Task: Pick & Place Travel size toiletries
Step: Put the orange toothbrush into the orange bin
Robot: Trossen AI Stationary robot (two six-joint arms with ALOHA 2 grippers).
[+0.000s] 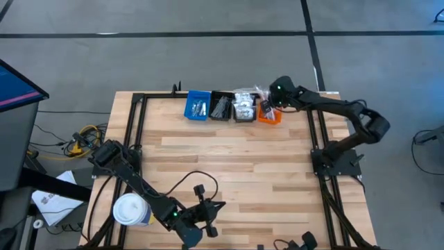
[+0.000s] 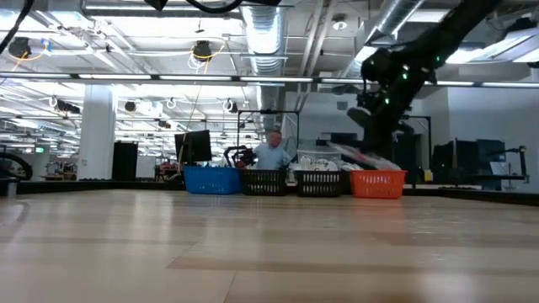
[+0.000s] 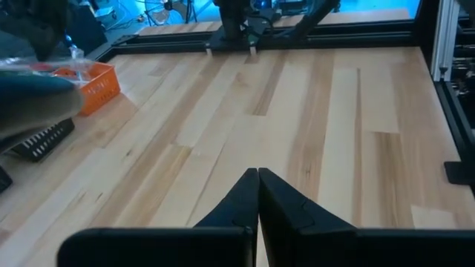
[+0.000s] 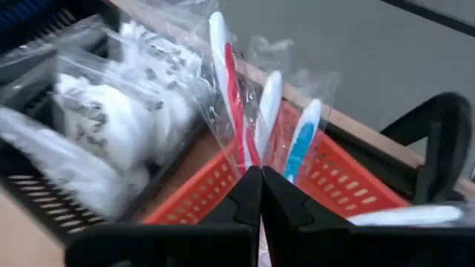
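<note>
From where I stand, the pale wooden plank table point(image 1: 236, 167) takes up most of the scene, its middle bare. Along its far edge runs a row of four small rectangular bins: a blue plastic bin point(image 1: 198, 106), a black slotted bin point(image 1: 222, 106), a second black slotted bin point(image 1: 244, 110) heaped with white and clear plastic sachets point(image 4: 111, 119), and an orange perforated bin point(image 1: 270, 115) at the row's right end.

The right gripper point(image 4: 260, 178) hangs over the orange bin, fingers pinched together on a clear plastic packet of toothbrushes point(image 4: 256, 119), one red and white, one white, one blue and white. In the low view the packet sits just above the orange bin's rim, so I judge this to be the moment of delivery.

The left gripper point(image 3: 257, 178) waits near the table's front edge, fingers shut on nothing, beside a large white cylindrical tub point(image 1: 130, 210).

As for handling, the packet looks very light. The brushes inside are stiff, but the film around them is thin, crinkly and probably slippery, so a grip on loose film alone could slide or let the bundle swing. A hold across the handles, as appears to be the case here, seems the safer place. The sachets next door look soft and squashy; they would want a pinch at the middle.
</note>
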